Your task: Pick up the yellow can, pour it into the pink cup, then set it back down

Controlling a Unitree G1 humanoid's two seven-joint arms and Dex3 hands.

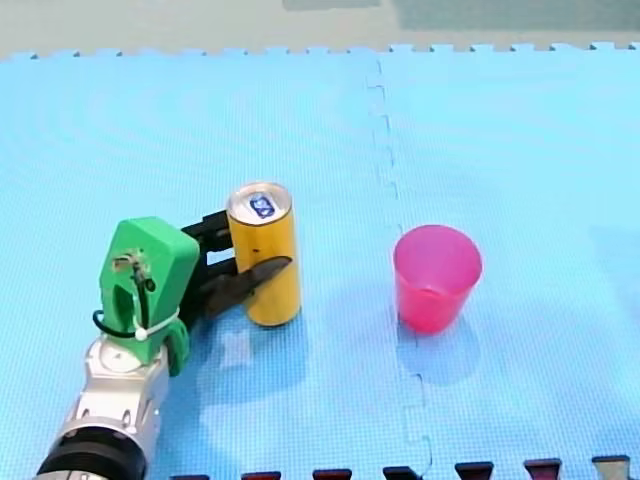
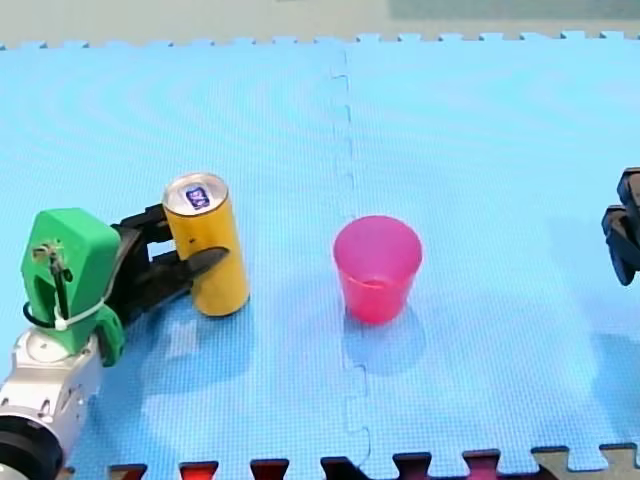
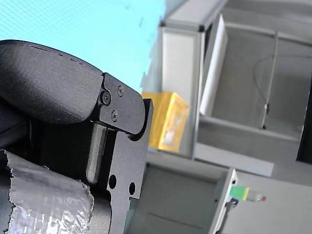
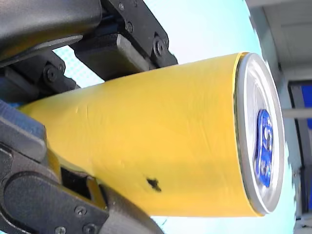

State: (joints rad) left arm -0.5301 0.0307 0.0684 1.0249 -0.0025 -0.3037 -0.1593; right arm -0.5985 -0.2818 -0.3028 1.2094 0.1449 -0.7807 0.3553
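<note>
left robot hand [image 1: 215, 285] grips yellow can [image 1: 265, 235] | right robot hand [image 2: 625, 235] cut off, state unclear

Lab, blue foam mat [image 1: 500, 150], metal shelving [image 3: 181, 87]

Blue foam mats [image 1: 500, 130] cover the surface before us.
We see interlocking tiles joined along a toothed seam [image 1: 383, 140], a pale grey floor [image 1: 200, 25] beyond the far edge, and dark and red pieces [image 2: 198, 472] along the near edge. The first wrist view shows a grey metal-framed cabinet [image 3: 180, 87], a white panel [image 3: 212, 73] and a yellow box [image 3: 165, 122].
</note>
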